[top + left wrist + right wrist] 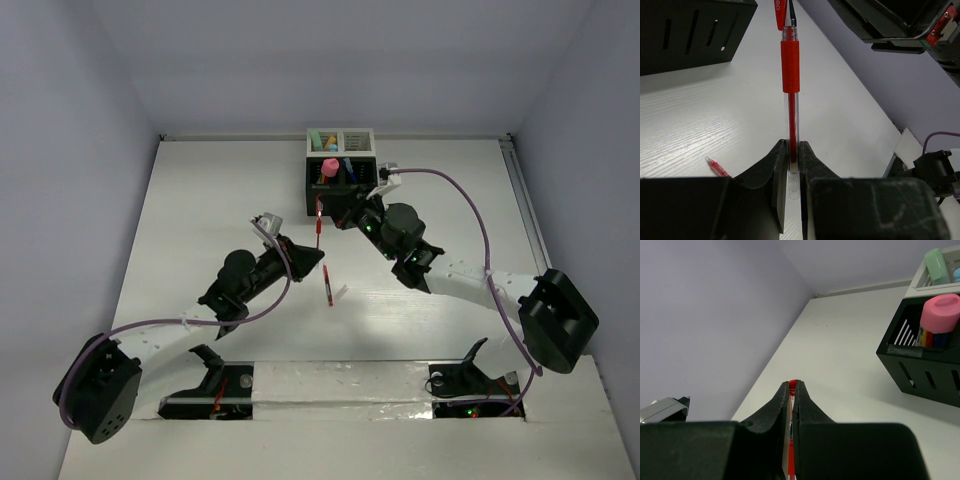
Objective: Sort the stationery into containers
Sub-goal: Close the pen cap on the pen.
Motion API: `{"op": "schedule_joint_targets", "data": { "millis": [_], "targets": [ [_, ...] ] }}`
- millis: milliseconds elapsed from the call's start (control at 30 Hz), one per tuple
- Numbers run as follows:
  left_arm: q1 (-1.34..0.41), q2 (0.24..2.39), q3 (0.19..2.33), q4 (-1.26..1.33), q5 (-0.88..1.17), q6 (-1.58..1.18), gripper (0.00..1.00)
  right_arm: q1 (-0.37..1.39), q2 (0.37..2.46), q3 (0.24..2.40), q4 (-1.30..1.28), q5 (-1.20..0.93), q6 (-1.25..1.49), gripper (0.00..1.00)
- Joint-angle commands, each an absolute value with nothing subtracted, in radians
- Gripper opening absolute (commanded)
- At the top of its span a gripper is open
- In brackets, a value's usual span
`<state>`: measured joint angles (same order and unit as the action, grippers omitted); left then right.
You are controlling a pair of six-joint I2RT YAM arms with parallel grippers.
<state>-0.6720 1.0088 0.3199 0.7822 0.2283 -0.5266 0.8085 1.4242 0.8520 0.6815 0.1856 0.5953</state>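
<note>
Top view: left gripper (pixel 317 252) is clenched on the tail end of a red pen (pixel 318 225), which points toward the black box (pixel 340 187). The white box (pixel 340 140) is joined behind it. Right gripper (pixel 335 213) sits at the pen's far end. A second red pen (pixel 327 285) lies on the table (pixel 200 200).

Left wrist: gripper (pixel 792 150) fingers are tight on the clear barrel, and the red pen (pixel 790 70) stands off the table, with a red cap (pixel 780 12) beside its tip. The second red pen (pixel 717 167) shows lower left.

Right wrist: gripper (pixel 791 390) is pinched on a small red piece (pixel 793 384), too hidden to identify. A pink marker (pixel 940 312) stands in the black box (pixel 920 371).
</note>
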Motion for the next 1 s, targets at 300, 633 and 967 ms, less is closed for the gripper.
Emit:
{"op": "schedule_joint_targets", "data": {
  "millis": [300,633,967],
  "targets": [
    [-0.666,0.98,0.319,0.835,0.207,-0.529,0.0,0.845,1.422,0.818,0.799,0.184,0.539,0.0],
    [-0.666,0.954,0.311,0.847,0.193,-0.54,0.0,0.865,1.384,0.727,0.835,0.198,0.532,0.0],
    [-0.666,0.905,0.37,0.789,0.189,-0.543,0.0,0.885,1.342,0.643,0.749,0.037,0.587,0.0]
  ]
}}
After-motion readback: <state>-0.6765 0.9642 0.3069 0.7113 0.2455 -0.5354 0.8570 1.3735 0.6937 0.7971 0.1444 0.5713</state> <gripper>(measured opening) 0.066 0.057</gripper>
